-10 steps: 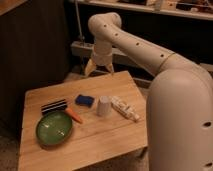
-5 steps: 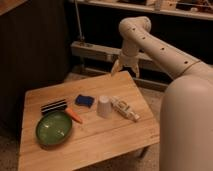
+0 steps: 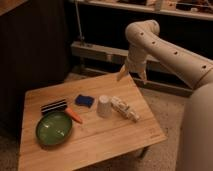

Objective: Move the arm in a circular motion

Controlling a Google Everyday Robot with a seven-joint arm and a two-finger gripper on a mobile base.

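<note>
Wooden table (image 3: 100, 142) — green bowl (image 3: 54, 129), upturned cup (image 3: 104, 106); gripper (image 3: 132, 77) spread above far edge

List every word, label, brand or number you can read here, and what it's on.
None readable.
The pale packet on the wooden table may carry print, too blurred to read.
The arm bears only dark holes; its hand hangs open by the table's far edge.
</note>
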